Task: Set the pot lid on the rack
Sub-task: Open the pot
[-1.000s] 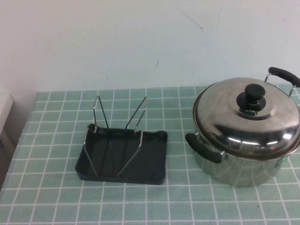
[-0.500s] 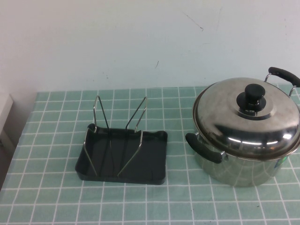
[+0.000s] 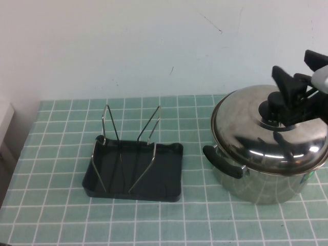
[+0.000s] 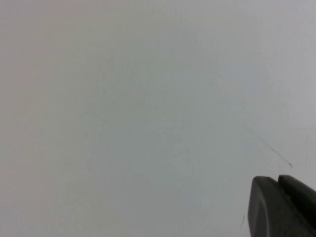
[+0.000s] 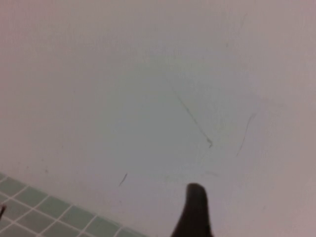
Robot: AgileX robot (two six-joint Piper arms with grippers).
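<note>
Pot [image 3: 266, 174] at table's right carries the pot lid [image 3: 266, 136] flat, knob up. Rack [image 3: 134, 166] sits well apart to its left, wire loops upright. Right gripper [image 3: 297, 77] hovers fingers spread above the knob. Left gripper [image 4: 284, 207] shows only in its wrist view, against bare wall, apparently closed.

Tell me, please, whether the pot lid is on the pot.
On: the pot lid covers the pot; right gripper hovers above its knob.

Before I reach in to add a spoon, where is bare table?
Free: the tiled strip between rack and pot, and the front edge. Crowded: the right, where the right pincer hangs open over the pot lid. Left pincer faces the wall.
</note>
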